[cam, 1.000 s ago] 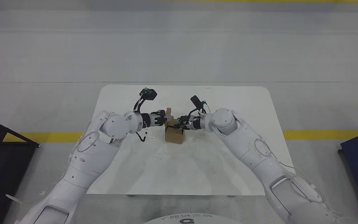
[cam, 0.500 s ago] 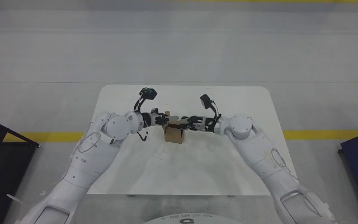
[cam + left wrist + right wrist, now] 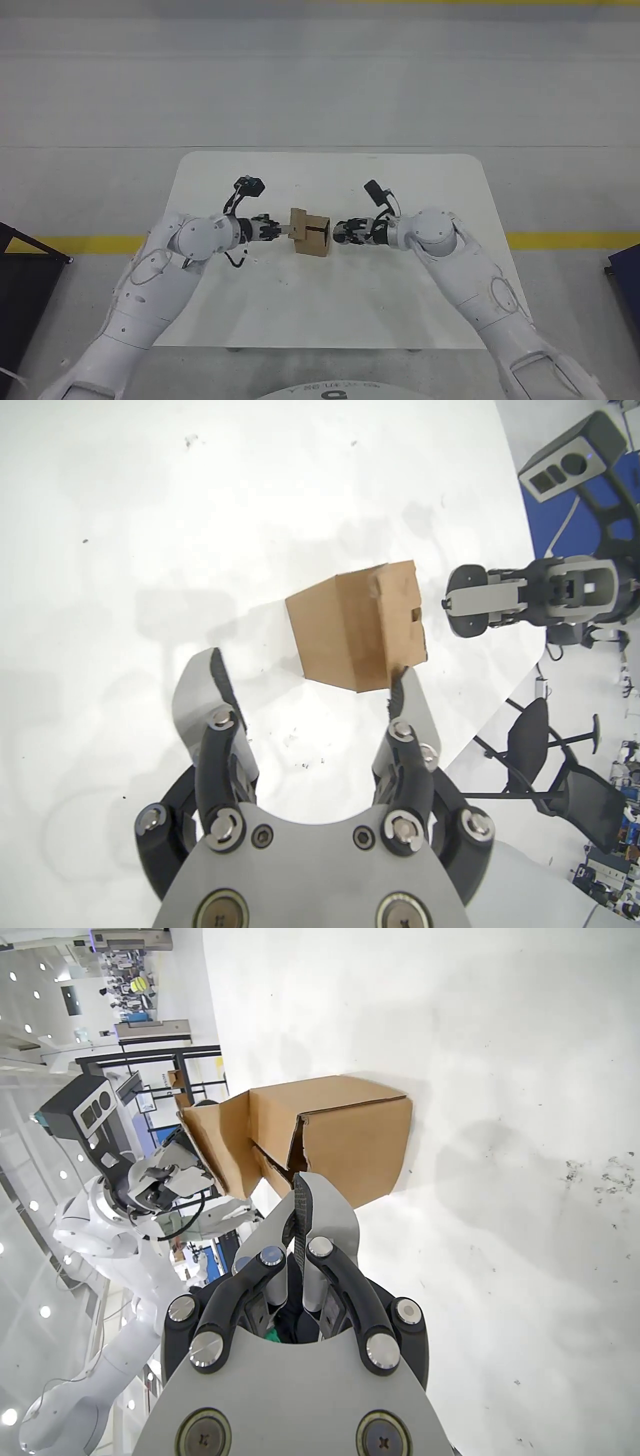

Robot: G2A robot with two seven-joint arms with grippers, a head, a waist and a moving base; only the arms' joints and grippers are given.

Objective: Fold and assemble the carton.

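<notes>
A small brown carton (image 3: 313, 235) stands on the white table (image 3: 400, 290), with one end flap (image 3: 212, 1153) swung outward on the side facing my left arm. My left gripper (image 3: 281, 229) is open just beside that end. In the left wrist view one fingertip (image 3: 398, 680) touches the carton's (image 3: 350, 630) lower corner, and the other finger stands apart from it. My right gripper (image 3: 345, 232) is shut at the opposite end. Its fingertips (image 3: 301, 1193) stop just short of the folded end flaps of the carton (image 3: 345, 1138), with nothing between them.
Bare white tabletop surrounds the carton on all sides. The table's edge runs close behind my right gripper (image 3: 467, 610) in the left wrist view, and a black office chair (image 3: 540, 740) stands on the floor beyond it.
Both arms have drawn back from the carton's top, the right one first, then the left. They now sit at opposite ends of the carton.
</notes>
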